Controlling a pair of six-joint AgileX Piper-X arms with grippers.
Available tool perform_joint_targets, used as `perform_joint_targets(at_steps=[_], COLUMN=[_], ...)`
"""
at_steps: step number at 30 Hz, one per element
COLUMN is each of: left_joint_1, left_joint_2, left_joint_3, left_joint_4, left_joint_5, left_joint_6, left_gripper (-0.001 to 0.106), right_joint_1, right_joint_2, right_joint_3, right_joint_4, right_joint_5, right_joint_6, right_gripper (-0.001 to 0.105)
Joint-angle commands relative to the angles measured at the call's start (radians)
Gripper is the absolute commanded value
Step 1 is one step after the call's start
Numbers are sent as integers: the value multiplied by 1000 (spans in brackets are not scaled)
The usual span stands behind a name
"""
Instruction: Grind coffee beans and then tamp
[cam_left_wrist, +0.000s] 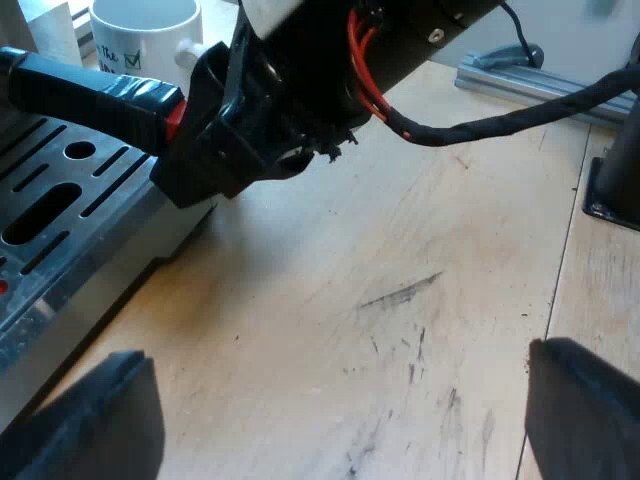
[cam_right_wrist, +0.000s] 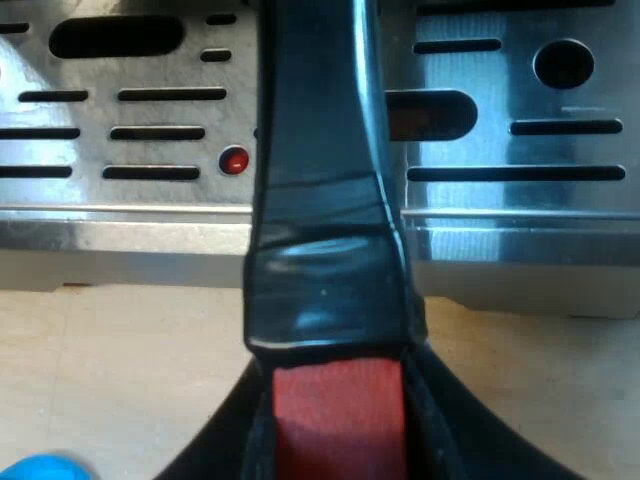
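Grip at the handle's very tip could slip

My right gripper (cam_right_wrist: 335, 410) is clamped on the red end of the holder's handle (cam_right_wrist: 318, 180), fingers (cam_right_wrist: 230, 445) pinching it from both sides, with the dark shaft reaching out over the espresso machine's drip tray (cam_right_wrist: 520, 150). A hold this far back may let the holder twist or sag and spill grounds. My left gripper (cam_left_wrist: 335, 360) hangs wide open and empty over the tabletop (cam_left_wrist: 400, 250), and a mug (cam_left_wrist: 145, 30) stands beyond the handle.
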Motion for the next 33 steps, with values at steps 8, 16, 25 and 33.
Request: perform_joint_targets(at_steps=[8, 16, 25, 33], left_joint_1=[-3, -3, -3, -3], left_joint_2=[0, 0, 0, 0], left_joint_3=[-3, -3, -3, -3], left_joint_4=[-17, -17, -17, -17], left_joint_5=[15, 15, 15, 17], left_joint_6=[-1, -1, -1, -1], left_gripper=[75, 75, 75, 75], right_joint_1=[12, 12, 28, 109], right_joint_2=[-81, -114, -143, -143], right_joint_3=[-7, -7, -7, -7], right_joint_4=[88, 133, 193, 200], right_joint_5=[8, 8, 19, 90], right_joint_6=[10, 10, 6, 11], right_gripper=[0, 0, 0, 0])
